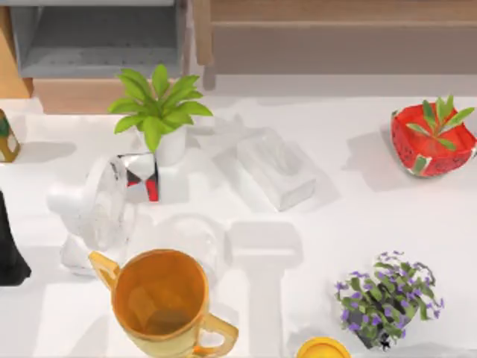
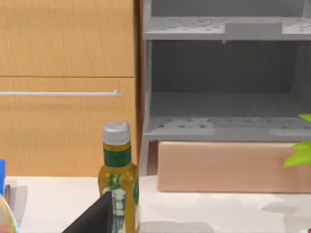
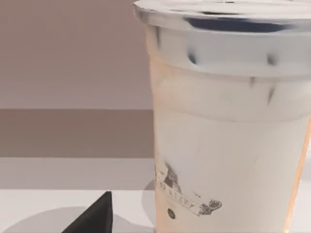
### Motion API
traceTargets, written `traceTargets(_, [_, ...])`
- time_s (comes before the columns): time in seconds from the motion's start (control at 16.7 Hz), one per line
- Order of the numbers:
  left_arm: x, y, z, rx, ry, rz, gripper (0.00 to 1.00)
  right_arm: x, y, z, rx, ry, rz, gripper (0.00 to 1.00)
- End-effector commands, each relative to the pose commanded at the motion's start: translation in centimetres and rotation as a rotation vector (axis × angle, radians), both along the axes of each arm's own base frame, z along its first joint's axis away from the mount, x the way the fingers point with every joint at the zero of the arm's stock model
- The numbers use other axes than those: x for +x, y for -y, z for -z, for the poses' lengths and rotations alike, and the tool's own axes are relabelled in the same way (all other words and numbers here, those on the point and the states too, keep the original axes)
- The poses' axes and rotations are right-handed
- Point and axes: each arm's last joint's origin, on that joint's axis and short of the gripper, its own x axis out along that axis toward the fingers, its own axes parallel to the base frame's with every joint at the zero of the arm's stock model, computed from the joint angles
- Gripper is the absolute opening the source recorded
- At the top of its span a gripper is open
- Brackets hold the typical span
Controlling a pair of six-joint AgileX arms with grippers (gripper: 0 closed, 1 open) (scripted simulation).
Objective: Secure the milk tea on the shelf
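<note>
- Milk tea [image 3: 228, 121] close ahead of right gripper, near bench's front edge.
- Finger gap: cannot tell.
- Approach level, grip mid-cup, then lift toward shelf [image 2: 223, 124].

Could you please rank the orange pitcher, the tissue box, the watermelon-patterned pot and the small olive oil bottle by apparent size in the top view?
1. orange pitcher
2. tissue box and watermelon-patterned pot, too alike to rank
3. olive oil bottle, cut by the frame edge
</note>
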Motion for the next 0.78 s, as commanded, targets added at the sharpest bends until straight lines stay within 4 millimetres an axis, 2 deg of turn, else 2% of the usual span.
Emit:
traceTargets(0.42, [0.0, 0.0, 0.0, 0.000, 0.000, 0.000, 1.00, 0.3, 0.0, -0.1, 0.001, -0.001, -0.004, 1.00])
traceTargets(0.6, [0.0, 0.0, 0.0, 0.000, 0.000, 0.000, 1.00, 2.0, 0.6, -0.2, -0.001, 0.004, -0.004, 1.00])
traceTargets(0.78, [0.0, 0.0, 0.0, 0.000, 0.000, 0.000, 1.00, 4.6, 1.1, 0.1, 0.001, -0.001, 0.001, 1.00])
